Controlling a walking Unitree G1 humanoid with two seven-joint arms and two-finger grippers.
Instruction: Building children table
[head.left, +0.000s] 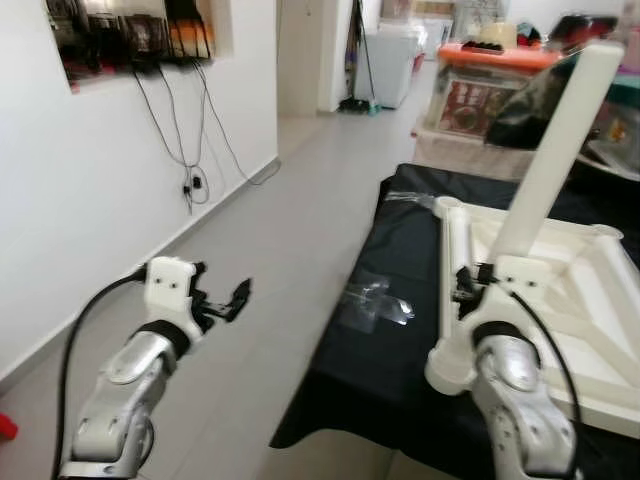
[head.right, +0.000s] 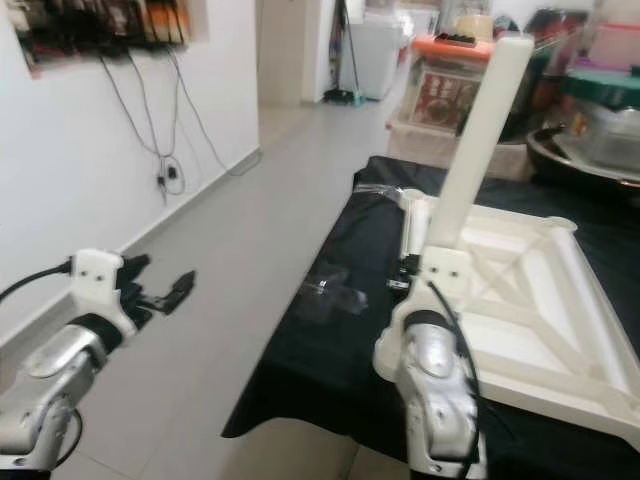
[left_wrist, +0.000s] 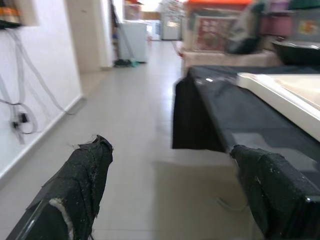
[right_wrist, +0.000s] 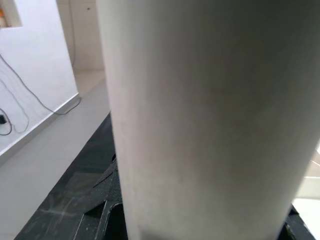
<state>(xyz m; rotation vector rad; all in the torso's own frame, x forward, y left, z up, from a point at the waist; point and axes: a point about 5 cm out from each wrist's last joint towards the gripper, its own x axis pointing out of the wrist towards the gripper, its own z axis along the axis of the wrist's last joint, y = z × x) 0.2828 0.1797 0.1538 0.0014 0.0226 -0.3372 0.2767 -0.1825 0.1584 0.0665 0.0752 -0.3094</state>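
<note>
A white table leg (head.left: 555, 150) is held in the right pincer (head.left: 468, 285), rising from it and leaning toward 1 o'clock, its top end reaching high in the head views. In the right wrist view the leg (right_wrist: 200, 115) is seen very close, with the black fingers clamped against its lower end. Behind the leg, at 3 o'clock in the head views, a white table frame (head.left: 590, 310) lies upside down on a tabletop draped in black cloth (head.left: 370, 370). A short white post (head.left: 447, 212) is seen at the frame's far left corner. A clear plastic bag (head.left: 375, 303) lies on the cloth at 12 o'clock from the cloth's near corner, left of the frame.

The left pincer (head.left: 232, 300) is held out over the grey floor (head.left: 270, 240) at 9 o'clock, well apart from the tabletop, with its fingers (left_wrist: 80, 185) spread wide and nothing between them. A white wall (head.left: 90, 180) with hanging cables (head.left: 190, 160) runs along the left. Storage boxes (head.left: 480, 100) are stacked beyond the tabletop at 1 o'clock.
</note>
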